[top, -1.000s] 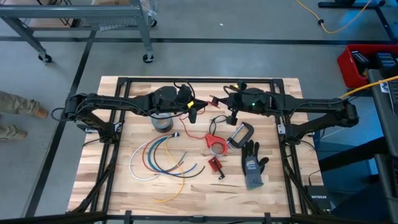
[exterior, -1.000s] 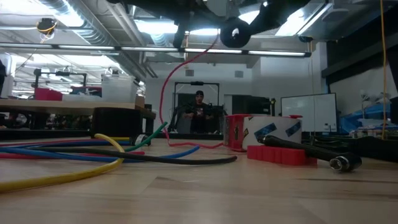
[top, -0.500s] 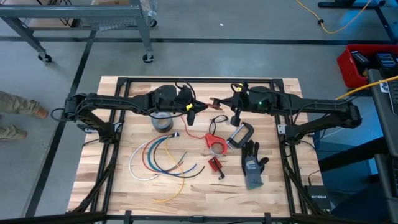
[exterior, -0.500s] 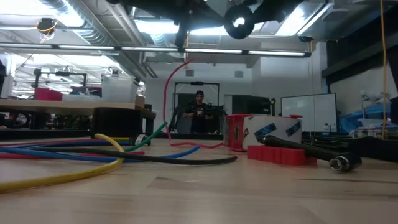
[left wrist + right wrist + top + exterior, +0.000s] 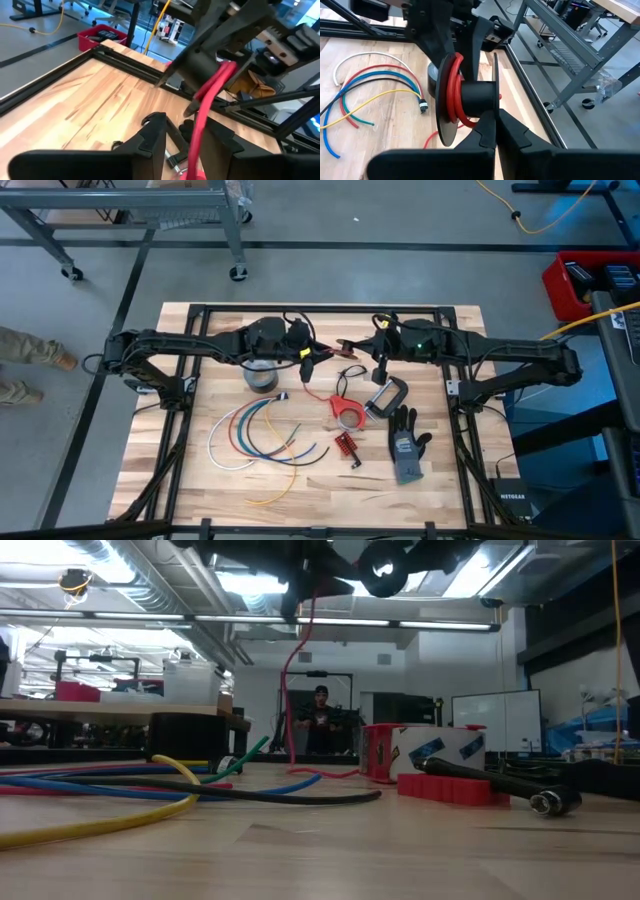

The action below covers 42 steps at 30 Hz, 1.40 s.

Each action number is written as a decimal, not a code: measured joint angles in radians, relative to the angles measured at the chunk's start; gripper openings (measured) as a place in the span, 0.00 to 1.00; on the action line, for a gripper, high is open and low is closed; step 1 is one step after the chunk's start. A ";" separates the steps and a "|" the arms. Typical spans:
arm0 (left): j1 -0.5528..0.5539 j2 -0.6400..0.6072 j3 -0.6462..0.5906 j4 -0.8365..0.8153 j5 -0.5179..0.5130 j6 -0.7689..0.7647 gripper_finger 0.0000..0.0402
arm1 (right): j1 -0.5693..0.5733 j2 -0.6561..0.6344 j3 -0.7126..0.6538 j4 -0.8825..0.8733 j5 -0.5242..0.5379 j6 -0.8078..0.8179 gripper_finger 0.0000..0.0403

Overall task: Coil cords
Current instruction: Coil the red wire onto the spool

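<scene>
My right gripper point(image 5: 378, 365) is shut on a black spool point(image 5: 475, 92) with red cord point(image 5: 452, 90) wound on it, held above the table's far middle. From the spool the red cord point(image 5: 292, 690) runs down to the table. My left gripper point(image 5: 187, 122) is beside the spool, fingers apart, with the red cord point(image 5: 200, 120) between them. Loose white, red, blue, black, yellow and green cords point(image 5: 250, 430) lie in arcs on the table's left half. My left gripper has the red cord point(image 5: 202, 135) running between its two fingers, a gap showing on one side; the cord seems to lie against the inner side of one finger point(image 5: 217, 140). The cord goes on to the spool. My right gripper pinches the spool by the edge of its thin flange point(image 5: 496, 102) between the two fingers, which come from below the hub in its wrist view. The spool is lifted clear of the table, its axis about level.
A grey tape roll point(image 5: 262, 377) sits under the left arm. A red ring point(image 5: 347, 412), a clamp point(image 5: 385, 395), a small red part point(image 5: 345, 443) and a grey glove point(image 5: 405, 445) lie on the table's right half. A person stands far behind in the room point(image 5: 320, 720).
The red cord's stretch between the spool and the table has gone from a wide bow to an almost straight, upright line. My right gripper has risen a little with the spool.
</scene>
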 joint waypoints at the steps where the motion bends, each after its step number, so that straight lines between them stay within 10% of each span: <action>1: 0.004 -0.001 0.000 -0.005 0.001 0.000 0.22 | 0.000 -0.002 0.000 0.001 0.000 0.000 0.01; 42: 0.013 -0.108 0.000 -0.140 -0.015 0.227 0.17 | 0.000 -0.118 0.001 0.120 0.002 -0.001 0.01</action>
